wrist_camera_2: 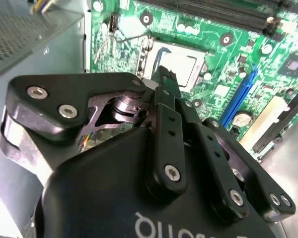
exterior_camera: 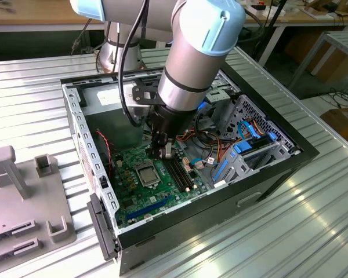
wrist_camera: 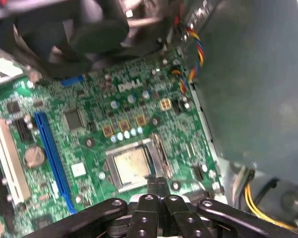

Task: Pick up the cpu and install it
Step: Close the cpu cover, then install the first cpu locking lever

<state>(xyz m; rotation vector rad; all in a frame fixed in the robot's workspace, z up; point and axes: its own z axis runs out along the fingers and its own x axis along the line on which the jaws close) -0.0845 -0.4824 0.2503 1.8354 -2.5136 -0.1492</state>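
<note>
The cpu [wrist_camera: 131, 166] is a square silver chip lying flat in the socket of the green motherboard [exterior_camera: 133, 185], inside the open computer case. It shows in the second wrist view as the cpu [wrist_camera_2: 183, 62] and in the exterior view as the cpu [exterior_camera: 147, 172]. My gripper [exterior_camera: 162, 152] hangs just above the board, a little toward the back of the case from the socket. In both wrist views its black fingers meet at the tips, with the gripper [wrist_camera: 157, 182] and the gripper [wrist_camera_2: 163, 74] shut beside the socket's edge, nothing between them.
The black case [exterior_camera: 278, 174] lies open on a ribbed metal table. Memory slots [exterior_camera: 180, 174], coloured cables [exterior_camera: 209, 145] and a drive cage with blue clips [exterior_camera: 249, 145] crowd the exterior view's right of the socket. A grey fixture [exterior_camera: 23, 197] stands outside the case on the left.
</note>
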